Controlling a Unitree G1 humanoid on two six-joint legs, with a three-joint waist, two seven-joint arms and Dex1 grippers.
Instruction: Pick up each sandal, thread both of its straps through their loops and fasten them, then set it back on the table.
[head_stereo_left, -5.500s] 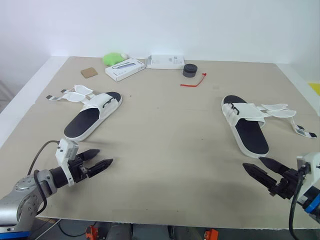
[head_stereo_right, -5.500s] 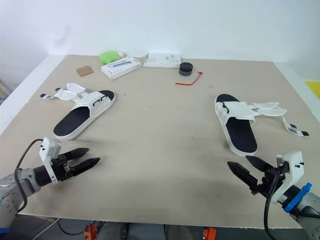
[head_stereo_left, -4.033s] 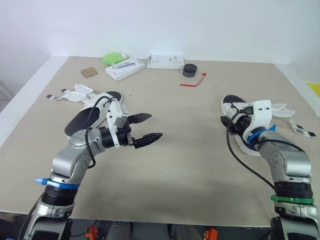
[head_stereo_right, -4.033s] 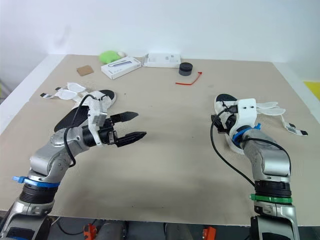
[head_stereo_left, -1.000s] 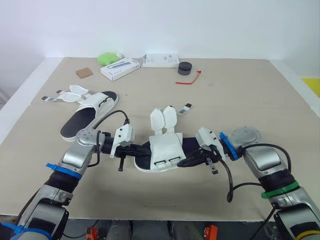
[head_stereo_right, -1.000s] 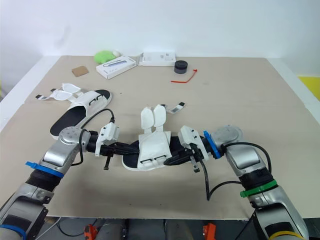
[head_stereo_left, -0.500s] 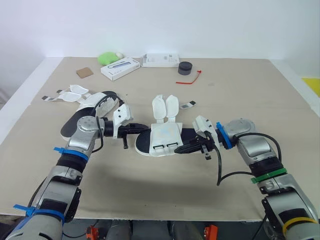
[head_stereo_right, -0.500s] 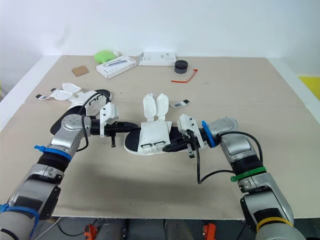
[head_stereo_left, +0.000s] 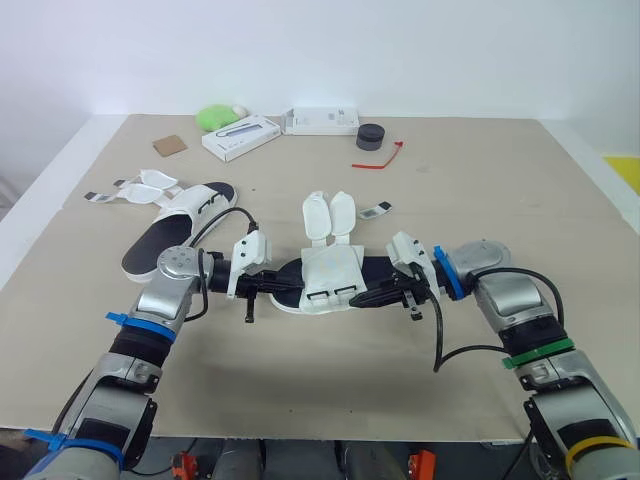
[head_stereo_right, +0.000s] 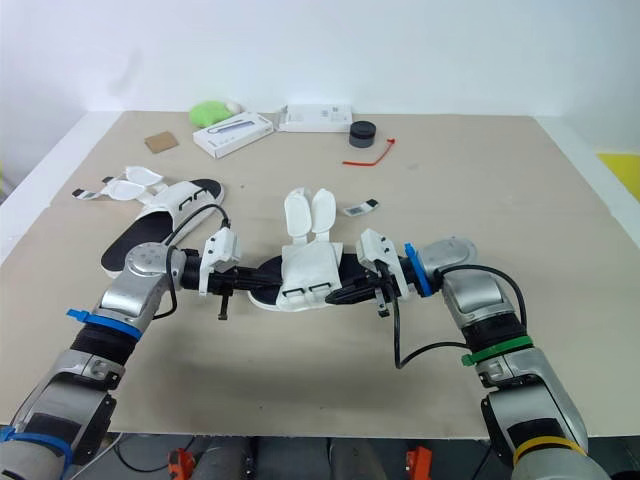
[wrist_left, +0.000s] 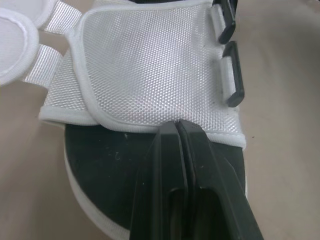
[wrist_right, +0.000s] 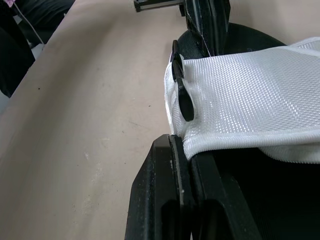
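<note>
A white sandal (head_stereo_left: 332, 272) with a black footbed lies at the table's middle, between my two grippers. Its two straps (head_stereo_left: 328, 214) fan out unfastened on the far side, and the black loops (wrist_left: 232, 75) on the near side stand empty. My left gripper (head_stereo_left: 284, 284) is shut, its tips (wrist_left: 178, 124) over the footbed against the edge of the white upper. My right gripper (head_stereo_left: 363, 299) is shut on the upper's edge (wrist_right: 186, 150) at the sandal's right end. A second sandal (head_stereo_left: 178, 238) lies at the left, its straps (head_stereo_left: 150, 185) also loose.
At the far edge lie two white boxes (head_stereo_left: 245, 137) (head_stereo_left: 322, 121), a green object (head_stereo_left: 218, 116), a black round thing (head_stereo_left: 371, 137), a red tie (head_stereo_left: 381, 160) and a brown square (head_stereo_left: 168, 145). Bare table spreads to the right of the sandal.
My left gripper has moved, and its tips are now at the sandal's left end. Over the last second the sandal stayed almost where it was; the right gripper keeps its hold.
</note>
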